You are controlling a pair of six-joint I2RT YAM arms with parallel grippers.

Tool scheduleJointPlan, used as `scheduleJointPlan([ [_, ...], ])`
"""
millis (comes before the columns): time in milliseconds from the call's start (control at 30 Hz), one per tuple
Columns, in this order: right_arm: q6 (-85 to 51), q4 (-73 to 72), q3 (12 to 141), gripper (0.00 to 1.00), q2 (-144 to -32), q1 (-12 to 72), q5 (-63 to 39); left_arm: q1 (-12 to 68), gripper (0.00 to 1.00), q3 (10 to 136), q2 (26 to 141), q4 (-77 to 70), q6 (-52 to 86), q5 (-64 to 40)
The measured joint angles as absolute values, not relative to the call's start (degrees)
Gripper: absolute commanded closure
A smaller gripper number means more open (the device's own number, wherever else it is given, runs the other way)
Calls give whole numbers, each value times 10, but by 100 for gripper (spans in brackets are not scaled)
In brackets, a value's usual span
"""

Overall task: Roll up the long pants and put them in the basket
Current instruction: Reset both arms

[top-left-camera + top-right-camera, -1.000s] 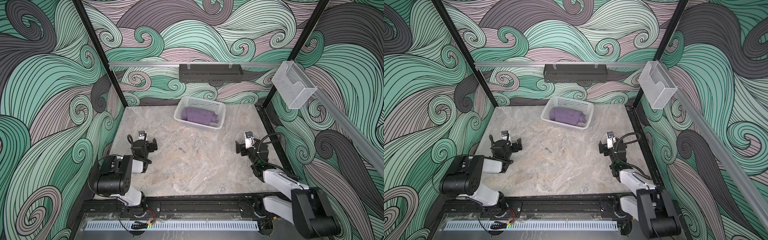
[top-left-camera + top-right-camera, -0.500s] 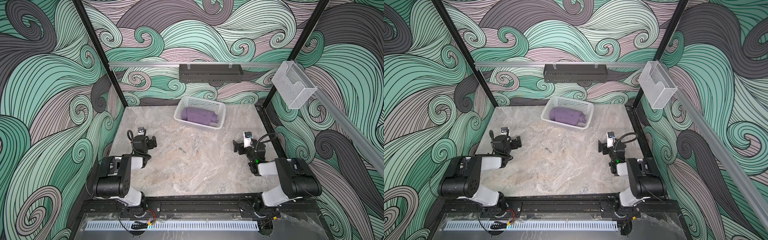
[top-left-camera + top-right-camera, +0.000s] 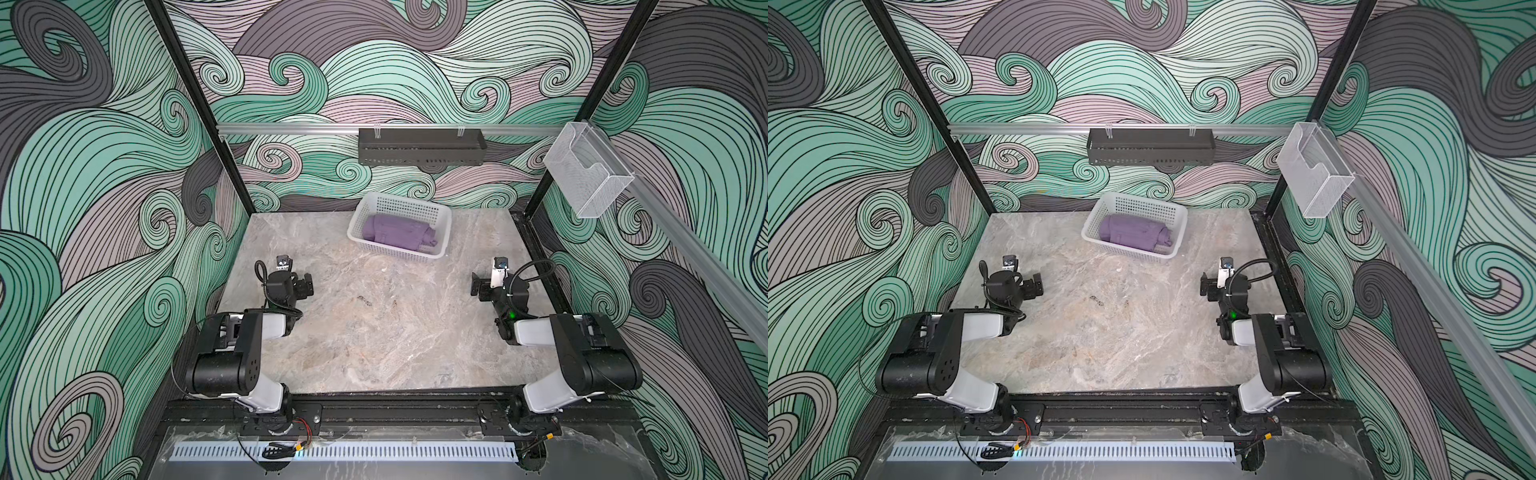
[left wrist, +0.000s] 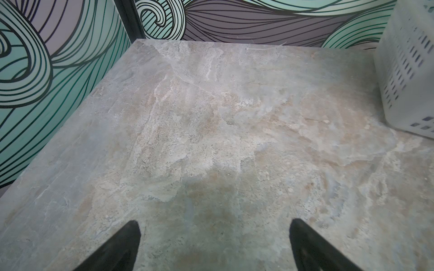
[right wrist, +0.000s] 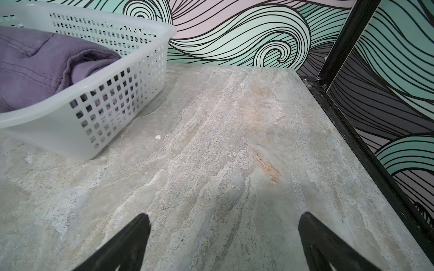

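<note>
The dusty-purple fabric long pants [image 3: 399, 235] lie rolled inside the white perforated plastic basket [image 3: 409, 206]. The left gripper [image 4: 215, 222] and right gripper [image 5: 225, 215] sit well apart from that basket, jaws spread wide, holding nothing.

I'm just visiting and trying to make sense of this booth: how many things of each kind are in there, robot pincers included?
Robot pincers, both open: 2, left pincer and right pincer
Rolled purple pants: 1
White basket: 1
Black wall rack: 1
Clear wall holder: 1
Total: 6
</note>
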State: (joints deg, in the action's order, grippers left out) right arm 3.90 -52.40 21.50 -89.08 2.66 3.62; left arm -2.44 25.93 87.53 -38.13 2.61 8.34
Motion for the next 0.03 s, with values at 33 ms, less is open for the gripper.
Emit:
scheduleJointPlan([
  [33, 38, -524, 215, 1, -891, 25, 35, -24, 1, 259, 875, -381, 26, 83],
])
